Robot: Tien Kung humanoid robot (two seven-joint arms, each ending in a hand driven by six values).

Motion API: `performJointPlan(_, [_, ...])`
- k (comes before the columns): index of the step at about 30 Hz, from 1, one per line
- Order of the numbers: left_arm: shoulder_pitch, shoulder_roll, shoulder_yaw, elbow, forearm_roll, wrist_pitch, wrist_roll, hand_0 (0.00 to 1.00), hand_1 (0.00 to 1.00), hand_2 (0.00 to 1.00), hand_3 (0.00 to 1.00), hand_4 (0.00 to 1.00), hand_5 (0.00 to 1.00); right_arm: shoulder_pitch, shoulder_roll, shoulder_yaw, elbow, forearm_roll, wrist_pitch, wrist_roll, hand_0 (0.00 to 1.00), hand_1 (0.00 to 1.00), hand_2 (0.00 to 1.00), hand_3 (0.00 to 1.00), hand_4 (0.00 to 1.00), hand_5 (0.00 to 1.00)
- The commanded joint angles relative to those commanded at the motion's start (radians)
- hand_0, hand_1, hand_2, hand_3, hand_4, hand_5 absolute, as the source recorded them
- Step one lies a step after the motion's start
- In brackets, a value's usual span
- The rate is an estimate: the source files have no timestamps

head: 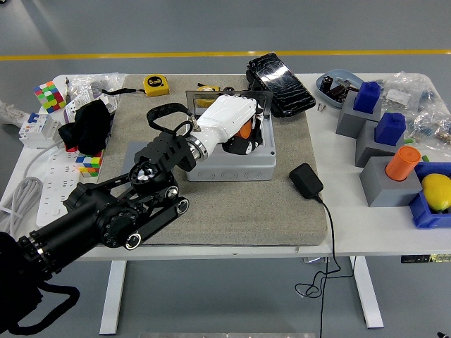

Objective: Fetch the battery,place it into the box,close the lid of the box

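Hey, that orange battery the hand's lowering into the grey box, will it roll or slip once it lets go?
The orange battery looks cylindrical, so on its side it would probably roll. The grey box walls should stop it. Its surface looks smooth, possibly slippery in the left hand.
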Motion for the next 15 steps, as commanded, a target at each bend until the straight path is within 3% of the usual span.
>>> performJointPlan(14, [-0.029, 0.0, 0.028, 0.077, -0.04, 0.027, -0.031, 0.188, 0.159, 0.223, 0.293, 0.797, 0.002, 0.002, 0.001, -0.008, 0.001, -0.003, -0.001, 0.0, 0.555, 0.589, 0.581, 0.547, 0.927, 0.478])
performJointPlan(15, [-0.028, 0.0, 0.029, 0.078, -0.043, 0.029, -0.034, 0.24, 0.301, 0.309, 0.354, 0.945, 0.01, 0.002, 0.001, -0.008, 0.001, -0.002, -0.001, 0.0, 0.556, 0.588, 0.581, 0.547, 0.927, 0.476])
